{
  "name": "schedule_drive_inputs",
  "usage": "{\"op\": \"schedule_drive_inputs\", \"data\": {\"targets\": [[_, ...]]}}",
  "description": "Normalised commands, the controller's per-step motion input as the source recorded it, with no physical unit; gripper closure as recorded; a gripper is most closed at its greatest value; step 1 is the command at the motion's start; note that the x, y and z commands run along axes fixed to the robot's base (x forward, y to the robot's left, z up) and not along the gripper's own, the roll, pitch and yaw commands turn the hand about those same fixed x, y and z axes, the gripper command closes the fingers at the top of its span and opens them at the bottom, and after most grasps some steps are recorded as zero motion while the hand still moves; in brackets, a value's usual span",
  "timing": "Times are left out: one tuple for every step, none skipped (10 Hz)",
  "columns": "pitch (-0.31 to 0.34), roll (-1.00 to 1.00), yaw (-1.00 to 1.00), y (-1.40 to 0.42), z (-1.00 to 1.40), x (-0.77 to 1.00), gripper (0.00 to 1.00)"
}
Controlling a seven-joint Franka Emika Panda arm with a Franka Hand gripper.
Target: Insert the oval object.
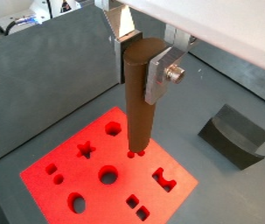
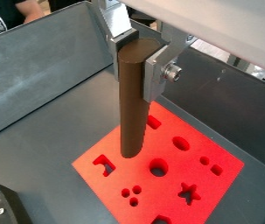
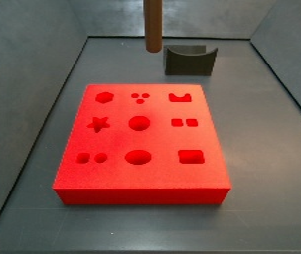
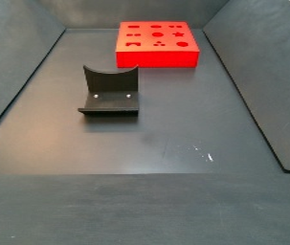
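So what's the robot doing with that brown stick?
The robot's gripper is holding the oval object, a long brown peg, upright above the red block. The block has many differently shaped holes in its top. The peg hangs in the air and is not in any hole yet. A dark curved holder sits empty on the floor near the block.

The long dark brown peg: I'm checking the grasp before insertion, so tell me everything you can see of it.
The long dark brown peg is slim, smooth, matte and round-edged. It hangs upright, its upper part clamped between the silver fingers of the gripper, its lower end free above the red block with shaped holes. Nothing else touches it.
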Motion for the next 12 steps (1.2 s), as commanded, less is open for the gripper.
{"op": "schedule_drive_inputs", "data": {"targets": [[0.000, 0.00, 0.00, 0.00, 0.00, -0.04, 1.00], [0.000, -0.19, -0.18, 0.23, 0.00, 0.07, 1.00], [0.156, -0.19, -0.54, 0.21, 0.00, 0.26, 1.00], [0.239, -0.10, -0.78, 0.07, 0.00, 0.08, 1.00], [0.297, -0.07, -0.87, 0.02, -0.10, 0.00, 1.00], [0.300, -0.06, -0.87, 0.02, -0.10, 0.00, 1.00], [0.307, -0.05, -0.87, 0.02, -0.11, 0.00, 1.00], [0.324, -0.04, -0.87, 0.06, -0.14, 0.00, 1.00], [0.334, -0.03, -0.86, 0.08, -0.16, 0.00, 1.00], [0.371, -0.01, -0.84, 0.11, -0.18, 0.00, 1.00], [0.244, -0.12, -0.79, 0.00, 0.00, 0.07, 1.00], [0.080, -0.30, -0.82, -0.03, 0.37, 0.26, 1.00]]}}
